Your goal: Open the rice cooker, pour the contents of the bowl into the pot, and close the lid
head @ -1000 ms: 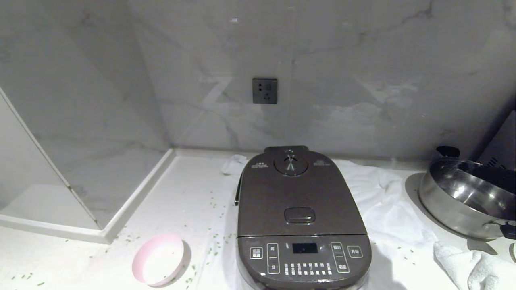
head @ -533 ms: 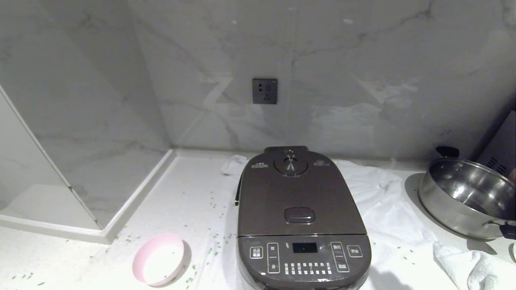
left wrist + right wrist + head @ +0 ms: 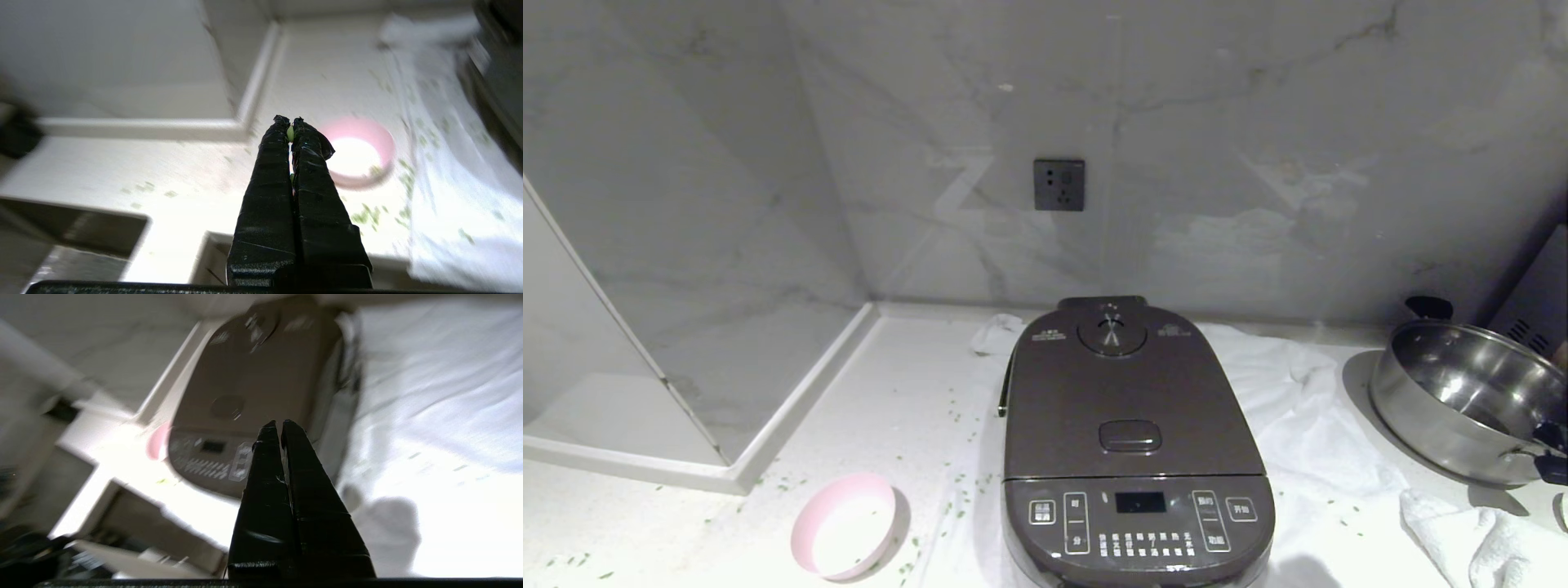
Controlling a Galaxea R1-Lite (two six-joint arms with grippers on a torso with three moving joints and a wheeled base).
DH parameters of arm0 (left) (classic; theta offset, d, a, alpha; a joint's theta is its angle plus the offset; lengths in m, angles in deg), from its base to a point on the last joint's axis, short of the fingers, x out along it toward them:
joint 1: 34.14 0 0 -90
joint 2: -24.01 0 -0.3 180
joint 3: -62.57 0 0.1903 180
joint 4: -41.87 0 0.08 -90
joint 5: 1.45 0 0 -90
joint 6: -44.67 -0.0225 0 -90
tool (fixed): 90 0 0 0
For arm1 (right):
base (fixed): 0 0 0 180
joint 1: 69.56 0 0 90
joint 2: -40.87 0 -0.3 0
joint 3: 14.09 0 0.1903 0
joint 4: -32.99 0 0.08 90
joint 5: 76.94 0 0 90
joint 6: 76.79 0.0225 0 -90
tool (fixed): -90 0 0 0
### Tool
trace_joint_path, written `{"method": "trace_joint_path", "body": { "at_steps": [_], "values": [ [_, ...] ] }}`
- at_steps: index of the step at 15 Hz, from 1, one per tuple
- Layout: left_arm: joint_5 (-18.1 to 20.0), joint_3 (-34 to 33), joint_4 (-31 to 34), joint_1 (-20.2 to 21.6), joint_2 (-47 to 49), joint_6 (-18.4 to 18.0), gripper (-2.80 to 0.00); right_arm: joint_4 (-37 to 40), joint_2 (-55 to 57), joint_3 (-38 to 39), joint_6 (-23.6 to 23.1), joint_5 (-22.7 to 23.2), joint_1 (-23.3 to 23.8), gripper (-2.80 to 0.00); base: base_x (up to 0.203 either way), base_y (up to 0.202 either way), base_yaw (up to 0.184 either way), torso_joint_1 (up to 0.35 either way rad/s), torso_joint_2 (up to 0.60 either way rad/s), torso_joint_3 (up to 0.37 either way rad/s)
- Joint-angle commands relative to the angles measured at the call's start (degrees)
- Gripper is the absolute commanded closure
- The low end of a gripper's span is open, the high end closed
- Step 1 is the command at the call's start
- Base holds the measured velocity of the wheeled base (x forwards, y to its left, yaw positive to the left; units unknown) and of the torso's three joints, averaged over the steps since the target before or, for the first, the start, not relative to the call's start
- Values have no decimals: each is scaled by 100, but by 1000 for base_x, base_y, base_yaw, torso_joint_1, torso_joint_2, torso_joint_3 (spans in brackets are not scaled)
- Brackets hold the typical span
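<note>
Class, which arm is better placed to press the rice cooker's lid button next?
Probably the right: the right gripper, shut, faces the lid button, while the left gripper points toward the pink bowl instead.

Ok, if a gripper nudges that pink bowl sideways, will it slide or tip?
The bowl looks small, shallow and empty, so it is probably light and would likely slide on the smooth counter rather than resist. Its wide rim suggests it would not tip easily from a low push. The green bits scattered around it might let it skid further.
</note>
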Motion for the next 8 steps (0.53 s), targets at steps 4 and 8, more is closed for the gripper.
{"method": "trace_joint_path", "body": {
  "at_steps": [4, 8],
  "values": [
    [303, -975, -402, -1, -224, 578, 0, -244, 1930, -26, 829, 725, -91, 0, 0, 0, 0, 0, 0, 0],
    [329, -975, -402, 8, -224, 552, 0, -813, 3462, -223, 1076, 838, -512, 0, 0, 0, 0, 0, 0, 0]
  ]
}}
